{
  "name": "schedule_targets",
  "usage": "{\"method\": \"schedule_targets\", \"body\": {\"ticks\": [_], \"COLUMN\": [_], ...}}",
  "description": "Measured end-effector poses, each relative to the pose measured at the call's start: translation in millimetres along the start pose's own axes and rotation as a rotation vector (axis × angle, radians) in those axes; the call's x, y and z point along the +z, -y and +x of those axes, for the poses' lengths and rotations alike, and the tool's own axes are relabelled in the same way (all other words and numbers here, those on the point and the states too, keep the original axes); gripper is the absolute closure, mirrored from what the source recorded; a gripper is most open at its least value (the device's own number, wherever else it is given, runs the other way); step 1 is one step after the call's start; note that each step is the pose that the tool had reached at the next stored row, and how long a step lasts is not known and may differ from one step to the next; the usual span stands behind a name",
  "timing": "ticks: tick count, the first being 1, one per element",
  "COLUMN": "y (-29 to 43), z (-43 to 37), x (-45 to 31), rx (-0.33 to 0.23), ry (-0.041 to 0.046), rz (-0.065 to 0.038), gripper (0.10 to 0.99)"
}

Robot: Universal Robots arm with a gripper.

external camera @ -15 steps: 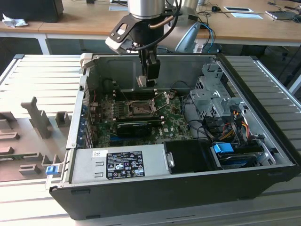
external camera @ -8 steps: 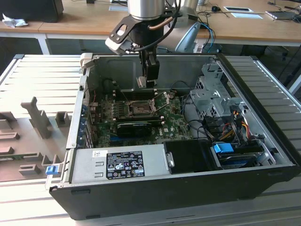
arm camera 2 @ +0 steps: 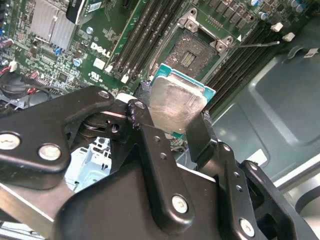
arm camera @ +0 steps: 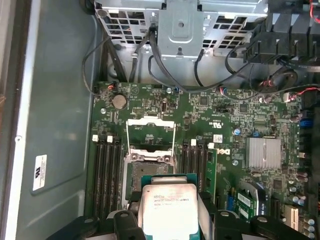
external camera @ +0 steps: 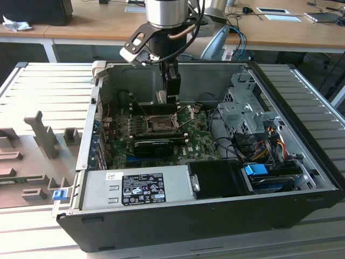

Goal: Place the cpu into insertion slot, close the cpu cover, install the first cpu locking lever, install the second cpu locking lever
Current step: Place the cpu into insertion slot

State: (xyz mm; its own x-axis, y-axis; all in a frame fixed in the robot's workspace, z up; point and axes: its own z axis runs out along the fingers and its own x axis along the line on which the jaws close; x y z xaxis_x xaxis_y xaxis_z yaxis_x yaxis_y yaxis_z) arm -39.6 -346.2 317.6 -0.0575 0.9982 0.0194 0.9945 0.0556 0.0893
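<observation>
Cpu (arm camera 2: 177, 102), silvery top, green edges: pinched at opposite edges between the gripper's (arm camera 2: 172, 114) fingers (arm camera 2: 196, 137), held above the motherboard (arm camera: 225, 115), near but clear of the bare insertion slot (arm camera 2: 192, 52), cpu cover (arm camera: 150, 132) raised open.

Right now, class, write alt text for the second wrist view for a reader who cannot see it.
The black pincer grips the silvery cpu by two opposite edges, holding it above the green circuit board. Beyond it, the insertion slot lies uncovered and empty.
</observation>
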Motion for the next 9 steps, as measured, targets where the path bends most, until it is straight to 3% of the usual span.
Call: {"method": "schedule_targets", "body": {"ticks": [9], "y": [1.9], "z": [-0.2], "x": [13.9], "rx": [0.001], "ry": [0.0000], "rz": [0.000], "gripper": [0.557]}}
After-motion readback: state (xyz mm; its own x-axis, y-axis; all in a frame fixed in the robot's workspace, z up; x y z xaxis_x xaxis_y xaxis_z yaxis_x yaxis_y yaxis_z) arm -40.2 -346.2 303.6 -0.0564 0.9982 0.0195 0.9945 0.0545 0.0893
